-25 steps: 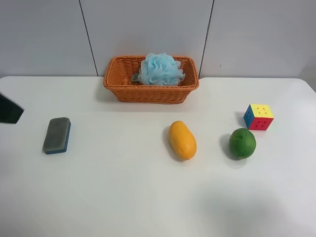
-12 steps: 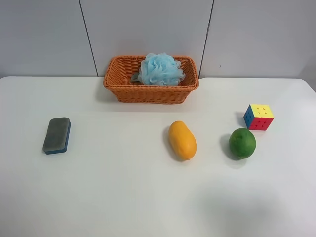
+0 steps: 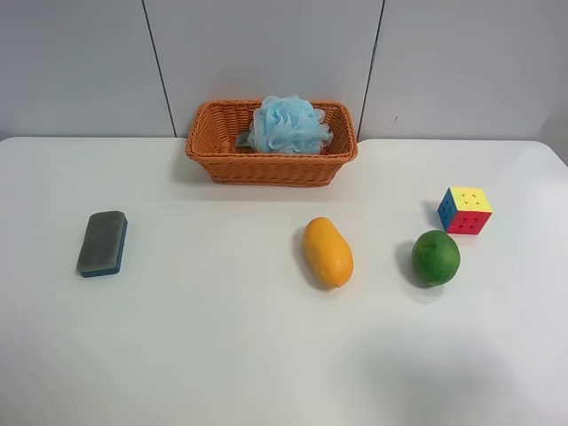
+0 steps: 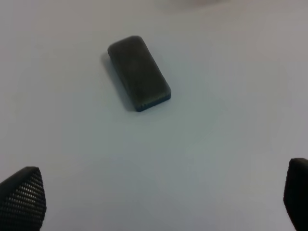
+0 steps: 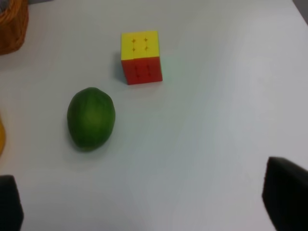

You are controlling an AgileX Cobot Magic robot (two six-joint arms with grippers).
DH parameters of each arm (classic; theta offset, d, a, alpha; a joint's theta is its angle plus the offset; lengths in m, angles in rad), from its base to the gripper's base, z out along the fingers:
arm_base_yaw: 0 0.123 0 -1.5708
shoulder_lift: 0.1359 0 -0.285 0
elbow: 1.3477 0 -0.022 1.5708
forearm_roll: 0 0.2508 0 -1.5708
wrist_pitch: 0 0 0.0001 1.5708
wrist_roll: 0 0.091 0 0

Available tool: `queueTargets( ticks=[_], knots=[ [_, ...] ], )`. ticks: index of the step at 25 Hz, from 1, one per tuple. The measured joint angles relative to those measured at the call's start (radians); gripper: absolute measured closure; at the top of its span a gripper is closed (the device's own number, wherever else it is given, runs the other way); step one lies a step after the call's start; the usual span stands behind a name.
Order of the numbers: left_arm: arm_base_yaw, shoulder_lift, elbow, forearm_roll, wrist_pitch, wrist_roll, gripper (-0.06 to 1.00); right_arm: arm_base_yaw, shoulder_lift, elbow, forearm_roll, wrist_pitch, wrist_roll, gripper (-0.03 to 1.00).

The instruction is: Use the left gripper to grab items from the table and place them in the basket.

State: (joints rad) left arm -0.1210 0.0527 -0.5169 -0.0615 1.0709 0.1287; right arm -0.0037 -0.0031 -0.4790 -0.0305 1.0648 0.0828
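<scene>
The orange-brown wicker basket [image 3: 272, 160] stands at the back of the white table [image 3: 222, 355] with the light-blue bath pouf [image 3: 289, 125] inside it. On the table lie the grey sponge with blue base [image 3: 102, 242], the orange-yellow mango [image 3: 327, 252], the green round fruit [image 3: 435, 257] and the puzzle cube [image 3: 465, 210]. No arm shows in the exterior high view. The left gripper [image 4: 159, 204] is open and empty, fingers [image 4: 24, 197] spread wide, with the sponge [image 4: 138, 72] ahead of it. The right gripper [image 5: 149, 207] is open and empty near the green fruit [image 5: 91, 118] and cube [image 5: 140, 57].
A grey panelled wall [image 3: 89, 62] rises behind the table's far edge. In the right wrist view a corner of the basket [image 5: 12, 26] and a sliver of the mango [image 5: 1, 139] show at the picture's edge.
A dark arm part at the exterior high view's left edge one second ago has left that view. The objects have not moved.
</scene>
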Motion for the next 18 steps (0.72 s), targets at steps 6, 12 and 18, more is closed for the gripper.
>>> queueTargets(
  ticks=[6, 12, 18],
  knots=[
    [0.052, -0.058, 0.001, -0.003, -0.001, 0.008, -0.05, 0.0, 0.0, 0.0, 0.0, 0.0, 0.0, -0.02],
    [0.052, -0.058, 0.005, -0.005, -0.001, 0.009, -0.05, 0.0, 0.0, 0.0, 0.0, 0.0, 0.0, -0.02],
    [0.052, -0.058, 0.005, -0.005, -0.001, 0.009, -0.05, 0.0, 0.0, 0.0, 0.0, 0.0, 0.0, -0.02]
  ],
)
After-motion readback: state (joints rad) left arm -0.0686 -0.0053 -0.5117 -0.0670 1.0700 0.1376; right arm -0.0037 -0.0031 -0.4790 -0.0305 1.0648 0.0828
